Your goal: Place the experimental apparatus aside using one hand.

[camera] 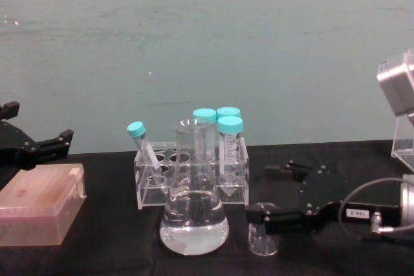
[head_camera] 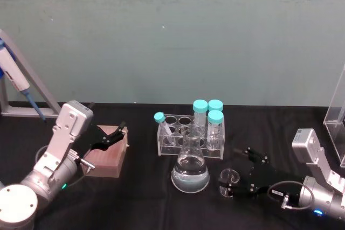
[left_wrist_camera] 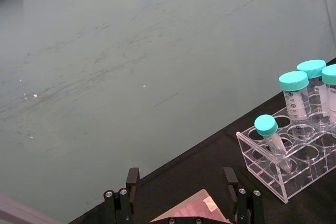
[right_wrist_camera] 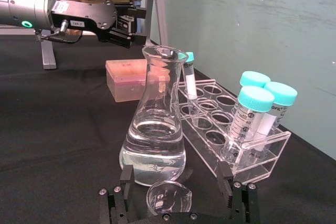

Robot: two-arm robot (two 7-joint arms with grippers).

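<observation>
The clear acrylic rack point(head_camera: 186, 138) holds several teal-capped tubes point(head_camera: 207, 114), one of them leaning at its left end point(head_camera: 161, 122). In front of it stands the conical flask point(head_camera: 190, 171), part filled with clear liquid. To the flask's right stands the small glass beaker point(head_camera: 230, 179). My right gripper point(head_camera: 236, 172) is open at table height, with one finger on each side of the beaker point(right_wrist_camera: 168, 198). The chest view shows the same stance of the right gripper point(camera: 270, 197) around the beaker point(camera: 262, 229). My left gripper point(head_camera: 114, 134) hangs open over a pink box at the left.
The pink box point(head_camera: 108, 154) lies on the black table point(head_camera: 145, 197) at the left, below my left gripper point(left_wrist_camera: 181, 182). A blue and white pipette point(head_camera: 16, 76) hangs on a stand at the far left. A clear acrylic container point(head_camera: 337, 114) stands at the right edge.
</observation>
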